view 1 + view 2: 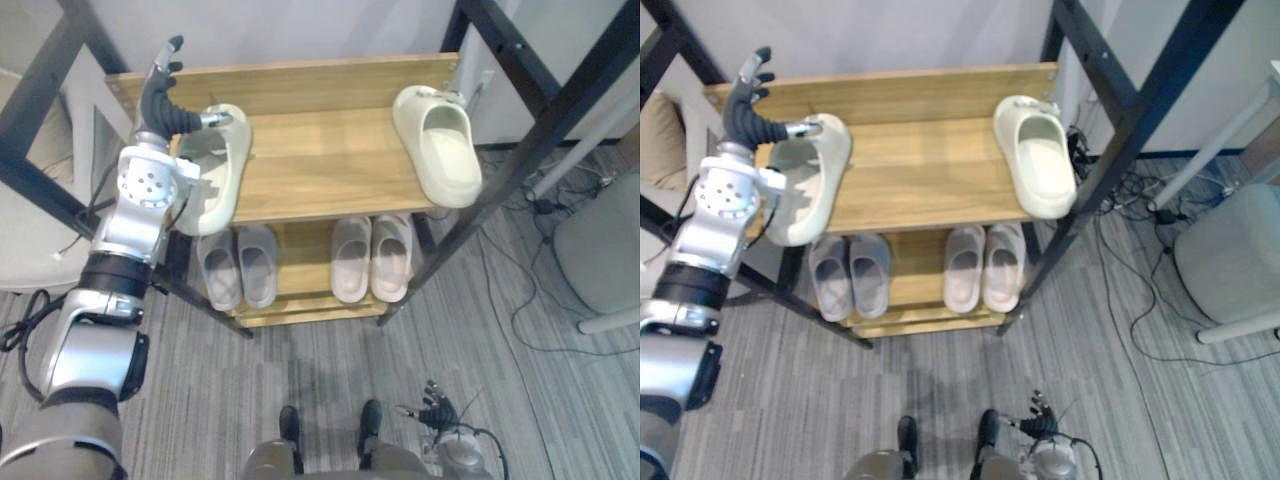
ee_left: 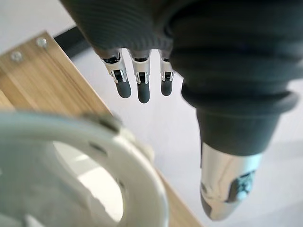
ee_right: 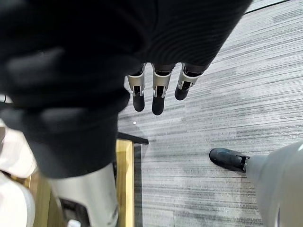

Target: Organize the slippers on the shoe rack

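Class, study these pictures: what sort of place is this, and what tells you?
Probably an indoor room set up like an entryway, perhaps a lab: a wooden shoe rack holding cream slippers and grey slippers, on grey carpet with loose cables.

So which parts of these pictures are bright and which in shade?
Left eye view: the top shelf is well lit; the grey slippers beneath sit in its shade. Left wrist view: a bright patch lies inside the pale slipper.
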Robot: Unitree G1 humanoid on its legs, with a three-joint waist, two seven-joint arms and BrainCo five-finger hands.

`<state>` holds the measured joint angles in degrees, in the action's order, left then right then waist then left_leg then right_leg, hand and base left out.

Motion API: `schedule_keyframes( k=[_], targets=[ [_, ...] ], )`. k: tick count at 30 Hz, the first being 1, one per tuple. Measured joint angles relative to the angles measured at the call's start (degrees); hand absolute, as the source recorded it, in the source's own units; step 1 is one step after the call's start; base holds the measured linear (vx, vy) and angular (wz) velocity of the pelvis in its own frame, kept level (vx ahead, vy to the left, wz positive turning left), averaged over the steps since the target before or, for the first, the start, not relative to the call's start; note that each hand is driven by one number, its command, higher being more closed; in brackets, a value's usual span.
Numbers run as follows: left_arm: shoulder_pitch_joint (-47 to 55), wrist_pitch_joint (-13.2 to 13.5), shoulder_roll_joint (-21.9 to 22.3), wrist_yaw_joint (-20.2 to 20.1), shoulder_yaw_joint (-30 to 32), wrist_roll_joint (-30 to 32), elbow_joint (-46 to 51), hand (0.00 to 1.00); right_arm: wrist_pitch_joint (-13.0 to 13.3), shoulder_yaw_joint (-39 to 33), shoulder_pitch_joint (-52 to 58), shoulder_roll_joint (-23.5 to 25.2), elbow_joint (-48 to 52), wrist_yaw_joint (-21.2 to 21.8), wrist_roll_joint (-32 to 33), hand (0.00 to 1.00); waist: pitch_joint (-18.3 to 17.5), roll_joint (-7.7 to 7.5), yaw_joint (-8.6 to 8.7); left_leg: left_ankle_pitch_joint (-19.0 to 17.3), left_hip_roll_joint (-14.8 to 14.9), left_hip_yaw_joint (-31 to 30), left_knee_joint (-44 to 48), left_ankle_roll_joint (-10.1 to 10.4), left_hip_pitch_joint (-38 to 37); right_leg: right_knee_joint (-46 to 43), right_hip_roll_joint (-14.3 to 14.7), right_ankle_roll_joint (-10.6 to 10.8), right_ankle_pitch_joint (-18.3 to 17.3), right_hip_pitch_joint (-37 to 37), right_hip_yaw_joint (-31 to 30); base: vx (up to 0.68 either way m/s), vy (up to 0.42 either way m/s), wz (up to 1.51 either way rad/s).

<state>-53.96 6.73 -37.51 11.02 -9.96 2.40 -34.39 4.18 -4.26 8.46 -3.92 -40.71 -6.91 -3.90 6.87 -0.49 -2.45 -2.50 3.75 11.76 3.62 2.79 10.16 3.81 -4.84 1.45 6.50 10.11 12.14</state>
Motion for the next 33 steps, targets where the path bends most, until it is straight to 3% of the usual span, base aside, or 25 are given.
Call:
schedule_keyframes(
  k=[13, 19, 33],
  targets=[
    [-0.08, -0.23, -0.05, 0.34, 2.56, 0.56, -0.2, 0.0, 0.02, 0.13, 0.5, 0.52, -0.29, -0.48, -0.21, 0.0, 0.62, -0.38, -0.81, -1.24, 0.53, 0.72, 1.66, 0.04, -0.09, -0.42, 0.23, -0.02, -0.05, -0.29, -0.35, 0.0, 0.001, -0.04],
    [6.63, 0.31, -1.47, 1.25, 5.35, -0.22, 6.94, 0.0, 0.02, 0.85, 0.53, 0.6, -0.69, -0.48, -0.57, 0.0, 0.62, -0.38, -1.15, -1.21, 0.43, -0.36, 1.66, 0.06, -0.5, 0.09, 0.23, -0.02, -0.17, -1.52, 0.38, 0.01, 0.003, 0.09],
    [14.21, 0.08, -2.93, 1.09, 7.0, 4.87, 8.94, 0.0, 0.01, 2.63, 0.61, 0.54, -1.58, -0.88, -0.66, 0.0, 0.58, -0.43, -1.55, -0.86, 0.15, -2.06, 1.57, 0.14, -0.29, 0.56, 0.14, -0.05, -0.19, -2.33, 2.07, 0.01, 0.004, 0.05]
  ],
)
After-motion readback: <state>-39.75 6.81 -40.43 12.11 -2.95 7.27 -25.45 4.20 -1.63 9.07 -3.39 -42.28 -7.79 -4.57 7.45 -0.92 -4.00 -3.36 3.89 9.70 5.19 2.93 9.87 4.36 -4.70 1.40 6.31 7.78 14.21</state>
